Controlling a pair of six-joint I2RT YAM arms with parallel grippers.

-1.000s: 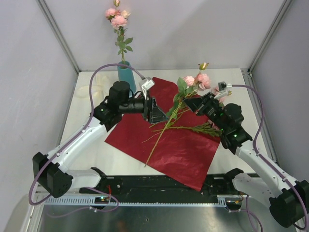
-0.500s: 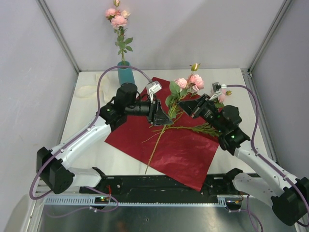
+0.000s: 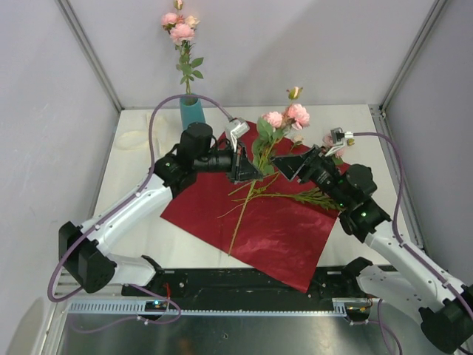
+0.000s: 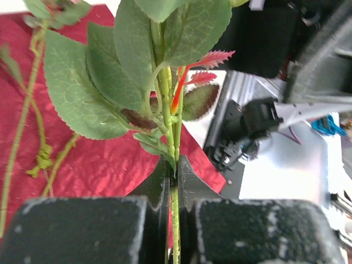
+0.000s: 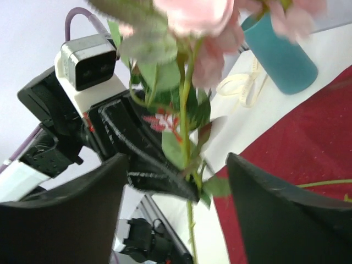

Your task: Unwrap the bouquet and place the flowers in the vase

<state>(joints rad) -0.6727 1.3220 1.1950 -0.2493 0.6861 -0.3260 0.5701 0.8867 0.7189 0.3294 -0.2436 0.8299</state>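
Leaves [image 4: 88, 82] crowd left pincer [image 4: 174, 170] clenched on rose stem [image 4: 164, 104]; right pincer [image 5: 176, 187] released, seemingly flanking it above wrapping [image 3: 277, 233].

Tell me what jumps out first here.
A pink rose stem is pinched in the left tool, with the right tool open around it, above the dark red wrapping paper at mid-table. More loose stems lie on that paper. At the far left corner, a teal vase already holds one tall pink rose.
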